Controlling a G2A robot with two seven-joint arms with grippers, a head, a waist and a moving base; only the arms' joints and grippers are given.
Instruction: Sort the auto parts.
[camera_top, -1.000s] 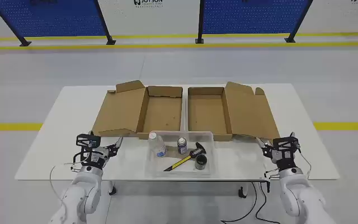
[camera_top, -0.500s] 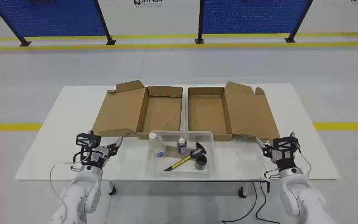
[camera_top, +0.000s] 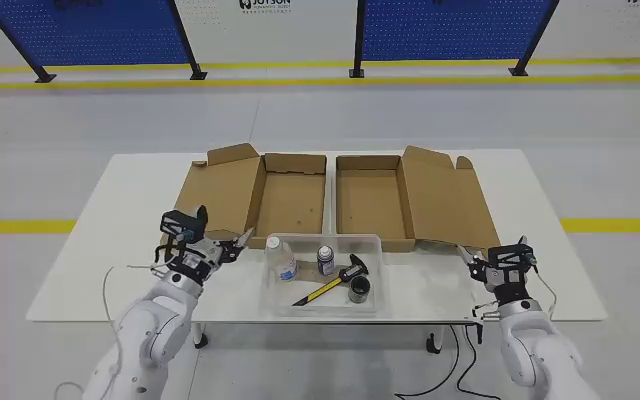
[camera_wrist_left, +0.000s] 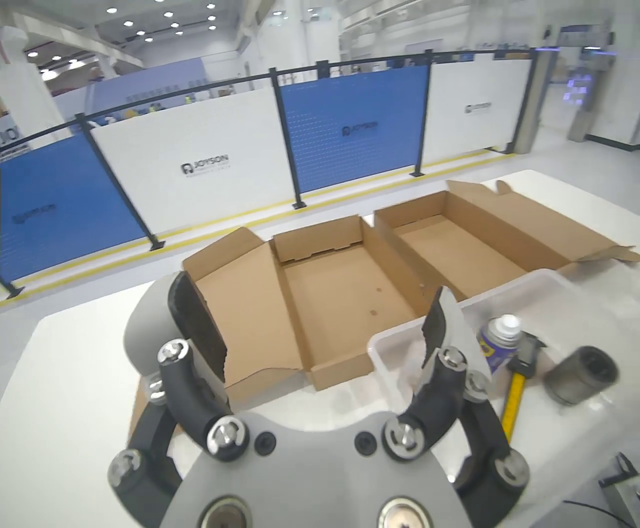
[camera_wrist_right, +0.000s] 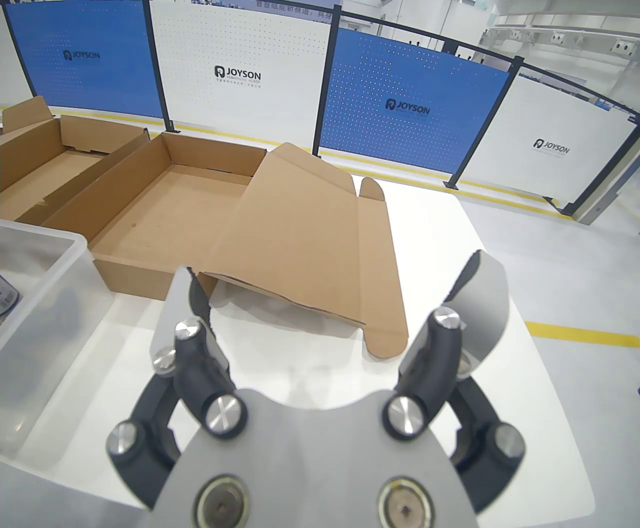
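A clear plastic tray (camera_top: 372, 240) at the table's front middle holds a white bottle (camera_top: 281, 258), a small spray can (camera_top: 326, 260), a yellow-handled hammer (camera_top: 330, 283) and a dark metal cylinder (camera_top: 359, 288). Behind it lie two open cardboard boxes, the left one (camera_top: 290, 200) and the right one (camera_top: 369, 201), both with nothing inside. My left gripper (camera_top: 212, 237) hovers open just left of the tray; its wrist view shows the can (camera_wrist_left: 498, 337), hammer (camera_wrist_left: 517, 395) and cylinder (camera_wrist_left: 581, 375). My right gripper (camera_top: 497, 253) stands open near the front right edge, holding nothing.
The box lids lean outward, the left lid (camera_top: 212, 195) and the right lid (camera_top: 445, 200). Bare white table (camera_top: 110, 220) lies at both ends. The right wrist view shows the tray's wall (camera_wrist_right: 45, 300) and the right box (camera_wrist_right: 165, 210).
My left gripper has moved up and toward the tray, from the front left edge to beside the left box's lid. The right arm has stayed put.
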